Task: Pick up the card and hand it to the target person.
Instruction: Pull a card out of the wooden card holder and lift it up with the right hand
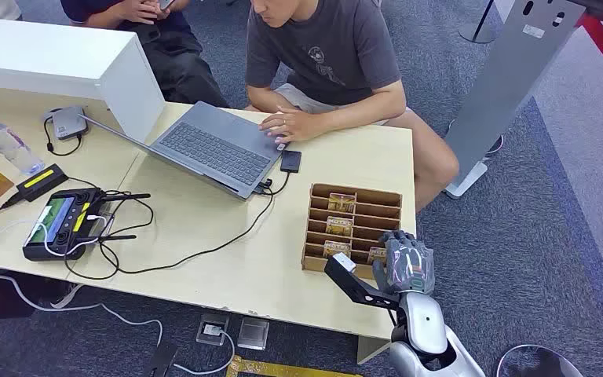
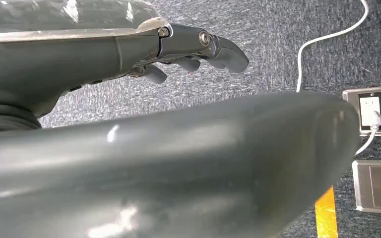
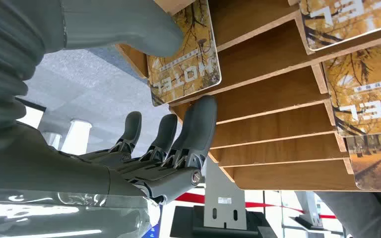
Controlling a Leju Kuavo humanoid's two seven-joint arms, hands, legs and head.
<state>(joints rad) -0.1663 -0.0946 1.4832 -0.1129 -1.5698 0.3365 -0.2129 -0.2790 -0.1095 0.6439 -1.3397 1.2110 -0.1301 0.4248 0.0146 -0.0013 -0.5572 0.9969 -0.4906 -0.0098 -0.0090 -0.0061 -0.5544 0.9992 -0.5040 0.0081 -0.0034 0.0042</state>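
At the left of the head view a controller (image 1: 61,224) lies on the counter (image 1: 220,259); mid-frame a person (image 1: 322,63) rests a hand on the laptop (image 1: 212,145). Lower right, the right hand (image 1: 407,263) is open around a card (image 3: 183,54) in the wooden rack (image 1: 353,224). The left hand (image 2: 188,52) hangs above the carpet, fingers apart, holding nothing.

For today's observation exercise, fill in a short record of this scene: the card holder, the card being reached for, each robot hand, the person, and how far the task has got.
Holder: wooden slotted rack at the table's right end, hotel cards standing in it
Target card: hotel card at the rack's near right corner
Right hand: at that card, thumb and finger on either side, card not lifted
Left hand: hanging above carpet, holding nothing
Person: seated across the table, hand on laptop
Task stage: pick-up starting
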